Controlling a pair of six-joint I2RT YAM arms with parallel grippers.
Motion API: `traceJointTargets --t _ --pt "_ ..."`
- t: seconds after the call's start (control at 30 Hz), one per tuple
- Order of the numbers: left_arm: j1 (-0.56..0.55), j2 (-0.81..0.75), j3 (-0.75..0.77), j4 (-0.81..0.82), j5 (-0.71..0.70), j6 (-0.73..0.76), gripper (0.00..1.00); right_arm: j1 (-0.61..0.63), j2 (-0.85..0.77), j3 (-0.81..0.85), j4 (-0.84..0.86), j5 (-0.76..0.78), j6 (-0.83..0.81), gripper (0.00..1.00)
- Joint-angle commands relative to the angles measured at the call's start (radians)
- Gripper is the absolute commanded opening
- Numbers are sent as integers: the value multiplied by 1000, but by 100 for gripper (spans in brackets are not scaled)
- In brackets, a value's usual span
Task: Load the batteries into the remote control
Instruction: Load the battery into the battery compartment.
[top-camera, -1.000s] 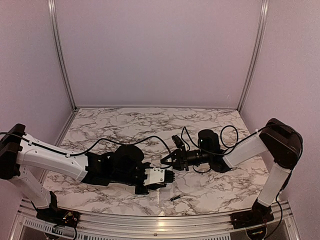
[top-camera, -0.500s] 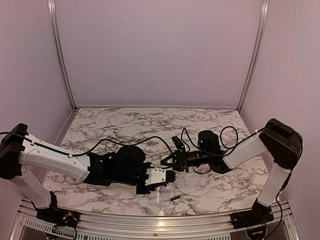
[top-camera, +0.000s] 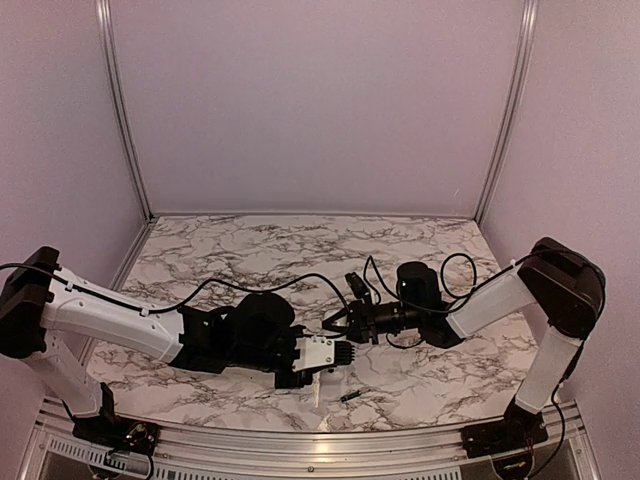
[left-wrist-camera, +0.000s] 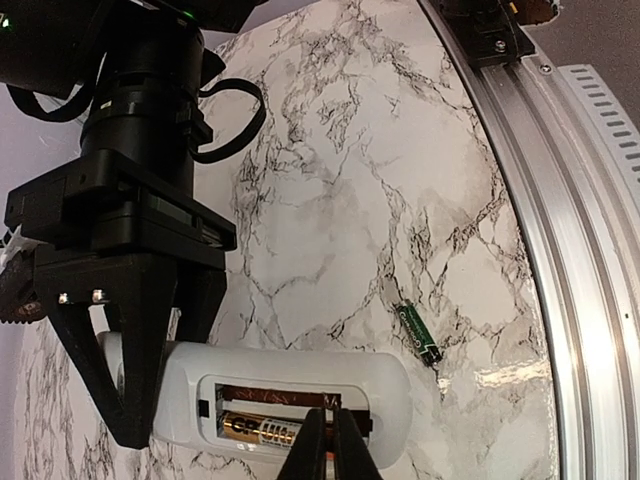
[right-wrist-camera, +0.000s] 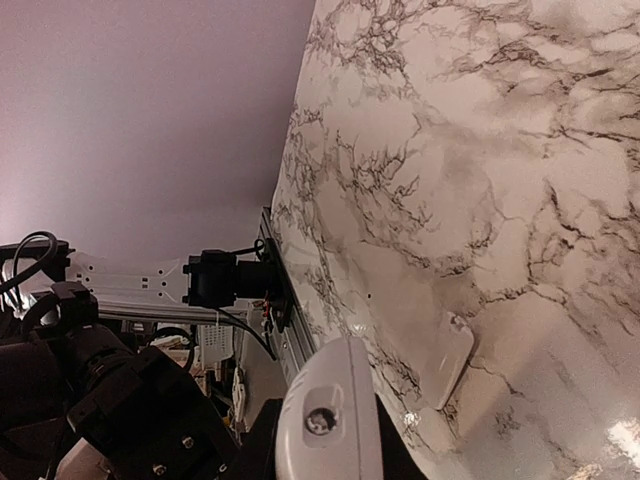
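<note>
Plainly the right tool (left-wrist-camera: 160, 390) clamps the remote (left-wrist-camera: 385, 385), bay (left-wrist-camera: 275, 395) up, one cell (left-wrist-camera: 262, 430) seated. The left tool (left-wrist-camera: 330, 440), pinched closed and empty over the bay, is nearer the loose cell (left-wrist-camera: 420, 335) on the bench (left-wrist-camera: 330, 200) beside the remote, askew to the bay.

remote control (left-wrist-camera: 385, 388): one end clamped between the right gripper's (left-wrist-camera: 162, 385) fingers
first battery (left-wrist-camera: 258, 428): inside the remote control's open bay — left gripper (left-wrist-camera: 330, 445) tips pressed together right before it
second battery (left-wrist-camera: 419, 336): on the table (left-wrist-camera: 330, 180), between remote control and near rail (left-wrist-camera: 545, 250)
</note>
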Motion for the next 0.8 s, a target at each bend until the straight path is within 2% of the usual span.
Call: traceJointTargets --t 0.0,0.5,0.77 --pt "25 35 8 -24 -36 -10 4 15 -49 3 80 -45 27 0" --pt "74 66 3 -25 -49 -22 3 25 -57 -6 165 -73 56 0" --pt "59 3 2 -2 -47 -31 11 16 -61 -6 143 -52 40 0"
